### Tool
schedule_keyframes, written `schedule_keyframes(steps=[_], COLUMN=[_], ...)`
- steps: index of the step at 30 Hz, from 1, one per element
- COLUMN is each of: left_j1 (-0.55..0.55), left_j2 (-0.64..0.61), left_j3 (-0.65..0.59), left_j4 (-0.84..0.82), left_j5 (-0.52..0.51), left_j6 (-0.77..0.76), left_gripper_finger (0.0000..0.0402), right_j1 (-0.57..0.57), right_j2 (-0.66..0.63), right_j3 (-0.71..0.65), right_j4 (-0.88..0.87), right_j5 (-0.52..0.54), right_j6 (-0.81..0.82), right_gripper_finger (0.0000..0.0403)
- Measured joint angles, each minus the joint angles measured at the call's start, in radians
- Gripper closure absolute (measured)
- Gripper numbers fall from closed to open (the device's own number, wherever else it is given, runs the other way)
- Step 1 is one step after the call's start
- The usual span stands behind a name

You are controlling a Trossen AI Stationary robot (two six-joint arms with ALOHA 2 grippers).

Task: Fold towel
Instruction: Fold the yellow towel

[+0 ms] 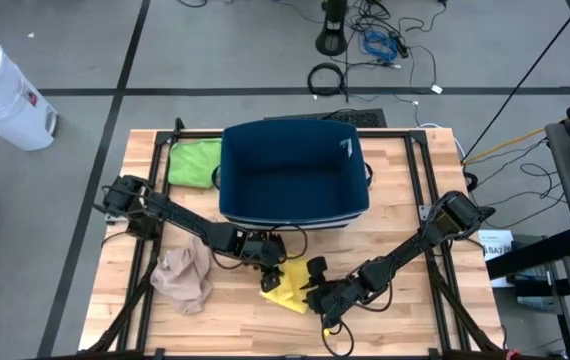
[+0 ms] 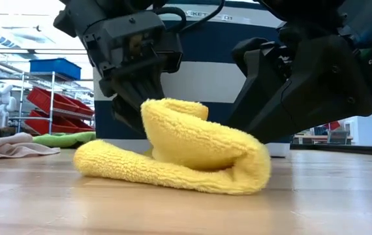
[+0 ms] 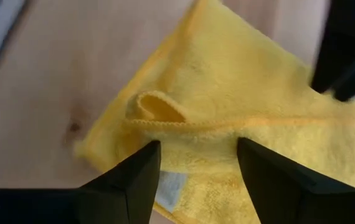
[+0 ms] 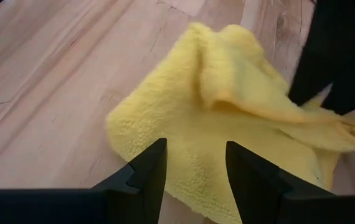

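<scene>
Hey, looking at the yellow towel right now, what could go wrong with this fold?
The yellow towel lies in a loose roll with a raised flap, so it may spring open. Both tools, left and right, stand open just above it, so a closing finger could snag and drag the fold.

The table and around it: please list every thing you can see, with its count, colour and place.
yellow towel: 1, yellow, partly folded on the table's front middle, between the two hands
beige cloth: 1, beige, crumpled on the table's front left
green cloth: 1, green, back left of the table, beside the bin
bin: 1, dark blue, back middle of the table
table: 1, light wood with a black frame
white container: 1, white, on the floor beyond the table's left back corner
cables: several, black and blue, on the floor behind the table
left hand: 1, dark, open over the towel
right hand: 1, dark, open over the towel's edge
</scene>
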Motion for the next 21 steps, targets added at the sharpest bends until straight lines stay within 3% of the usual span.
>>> schedule_keyframes(steps=[5,12,21], left_j1=[0.013,0.006,-0.021], left_j2=[0.0,0.0,-0.034], left_j3=[0.0,0.0,-0.001], left_j4=[0.01,0.011,-0.005], left_j5=[-0.028,-0.013,-0.073], left_j6=[0.03,0.11,0.181], left_gripper_finger=[0.0238,0.0382,0.0399], right_j1=[0.0,0.0,0.008], right_j2=[0.0,0.0,0.0], right_j3=[0.0,0.0,-0.041], right_j4=[0.0,0.001,0.029], right_j5=[0.0,0.0,-0.002], right_j6=[0.0,0.007,0.053], right_gripper_finger=[0.0253,0.0253,0.0253])
